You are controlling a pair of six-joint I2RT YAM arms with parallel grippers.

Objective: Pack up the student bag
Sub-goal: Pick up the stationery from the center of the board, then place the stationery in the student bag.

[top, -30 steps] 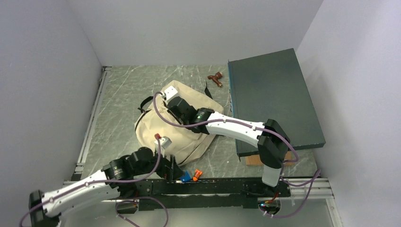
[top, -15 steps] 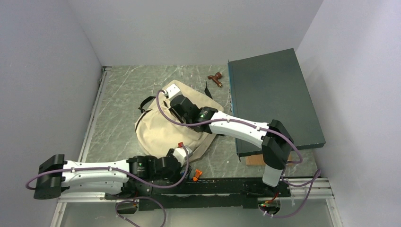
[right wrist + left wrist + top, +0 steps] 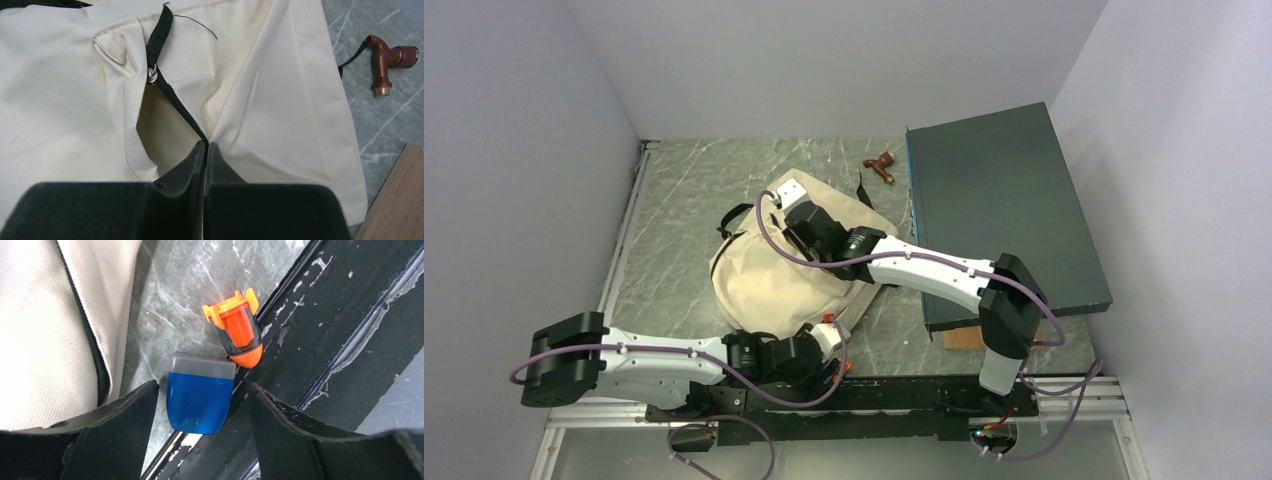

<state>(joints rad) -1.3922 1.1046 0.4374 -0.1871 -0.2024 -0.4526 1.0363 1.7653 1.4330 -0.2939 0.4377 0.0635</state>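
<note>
Left hand (image 3: pixel 202 388) straddles blue block (image 3: pixel 200 402), orange piece (image 3: pixel 239 332) and student bag (image 3: pixel 45 330) nearby.

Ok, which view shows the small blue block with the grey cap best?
Left wrist: the blue block sits sharp between the left gripper's fingers. In the top view the left arm hides it; the right wrist view faces the student bag instead.

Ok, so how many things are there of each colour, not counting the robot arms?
Beige: 1, the bag
Dark teal: 1, the flat box
Brown: 2, the little tap and the wooden board
Blue: 1, the small block
Orange: 1, the small plastic piece
Total: 6
</note>
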